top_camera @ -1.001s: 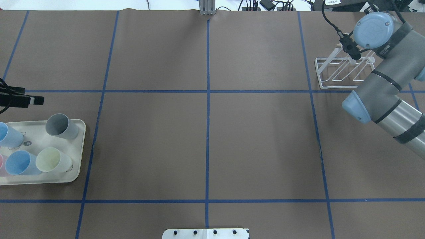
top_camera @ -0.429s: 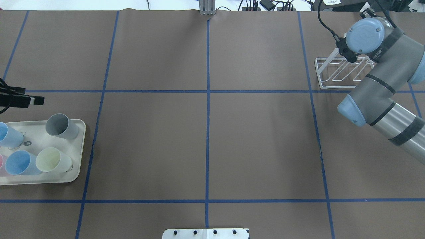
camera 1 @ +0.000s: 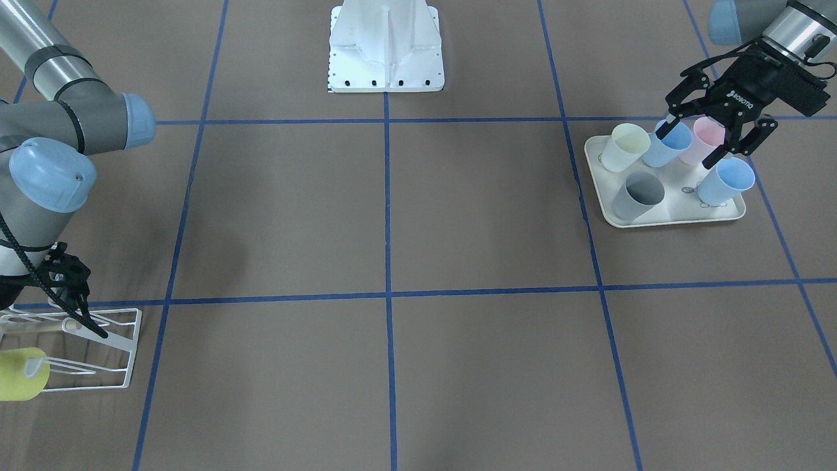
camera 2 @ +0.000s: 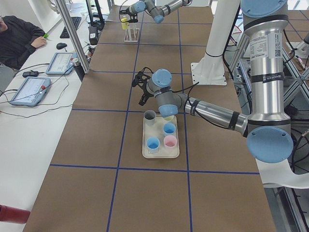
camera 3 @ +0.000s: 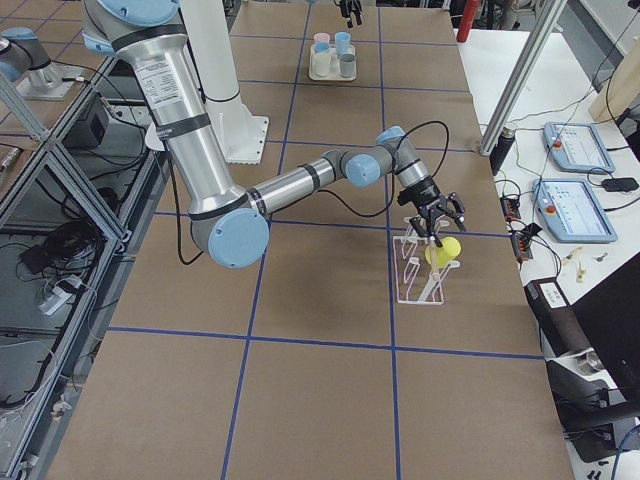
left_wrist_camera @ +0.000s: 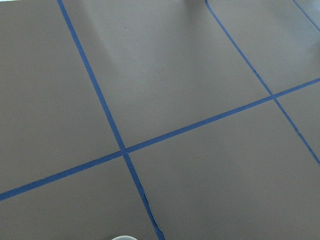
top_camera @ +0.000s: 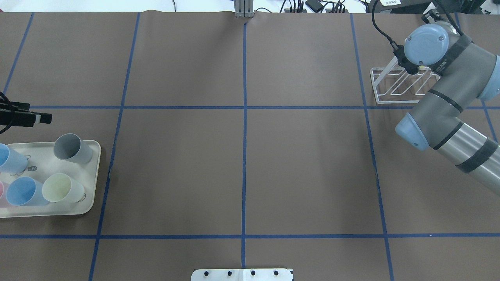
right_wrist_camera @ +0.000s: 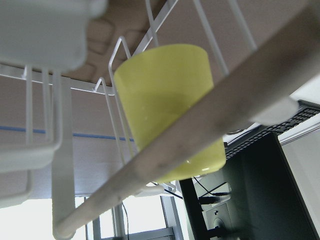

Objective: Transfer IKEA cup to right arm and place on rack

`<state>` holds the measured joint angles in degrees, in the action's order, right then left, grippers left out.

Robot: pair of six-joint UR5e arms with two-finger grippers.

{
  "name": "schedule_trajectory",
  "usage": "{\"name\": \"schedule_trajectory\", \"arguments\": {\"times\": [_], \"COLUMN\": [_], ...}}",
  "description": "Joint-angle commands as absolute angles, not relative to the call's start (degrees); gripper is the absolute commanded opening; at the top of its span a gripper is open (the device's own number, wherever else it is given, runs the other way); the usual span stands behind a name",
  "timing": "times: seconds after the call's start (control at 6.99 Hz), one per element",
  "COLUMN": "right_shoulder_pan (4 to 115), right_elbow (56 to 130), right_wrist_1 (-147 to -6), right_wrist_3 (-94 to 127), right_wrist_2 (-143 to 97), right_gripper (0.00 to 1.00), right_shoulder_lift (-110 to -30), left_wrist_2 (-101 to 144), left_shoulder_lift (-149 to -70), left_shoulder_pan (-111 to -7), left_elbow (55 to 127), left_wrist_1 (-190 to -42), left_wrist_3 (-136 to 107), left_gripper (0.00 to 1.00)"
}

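IKEA cup point(camera 3: 447, 250), yellow, hangs on rack point(camera 3: 415, 282). Right gripper point(camera 3: 438, 222) fingers apart, empty: advise straight lift clear of prongs. Left gripper point(camera 1: 696, 140) spread above tray point(camera 1: 654, 221).

Brown table point(top_camera: 175, 175) with blue grid lines point(top_camera: 244, 117)

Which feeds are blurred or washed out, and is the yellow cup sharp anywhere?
Right wrist view: the yellow cup is sharp, but a pale shape at top left is out of focus and the bottom left corner is blown out white. Left wrist view: sharp, evenly lit table. Front-facing view: crisp; the cup is cut by the frame edge, and a soft shadow lies on the table.
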<state>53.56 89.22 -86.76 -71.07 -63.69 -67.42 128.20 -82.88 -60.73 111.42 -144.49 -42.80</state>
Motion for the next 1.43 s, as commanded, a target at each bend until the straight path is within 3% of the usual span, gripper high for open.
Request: {"name": "schedule_trajectory", "arguments": {"times": [0.0,0.14,0.86,1.29], "right_shoulder_pan": [53.61,53.61,53.61,53.35], "right_elbow": [90.95,92.97,106.5,111.7], "right_wrist_1": [-86.75,-86.92,-86.75,-84.48], "right_wrist_3": [-70.06,-63.78,-24.09,-4.55], "right_wrist_2": [-64.24,-66.6,-94.16,-105.59], "right_gripper": [0.93,0.97,0.99,0.99], "right_shoulder_lift": [-66.54,-65.92,-66.97,-67.06], "left_wrist_2": [128.15,127.97,117.07,111.73], "left_shoulder_lift": [-82.79,-82.71,-77.52,-77.61], "left_shoulder_pan": [-60.73,-60.91,-59.51,-51.79], "left_elbow": [111.44,111.45,110.13,109.52], "left_wrist_1": [-144.41,-144.23,-144.31,-144.23], "left_wrist_3": [-42.37,-41.93,-35.33,-38.56], "left_gripper": [1.0,1.0,1.0,1.0]}}
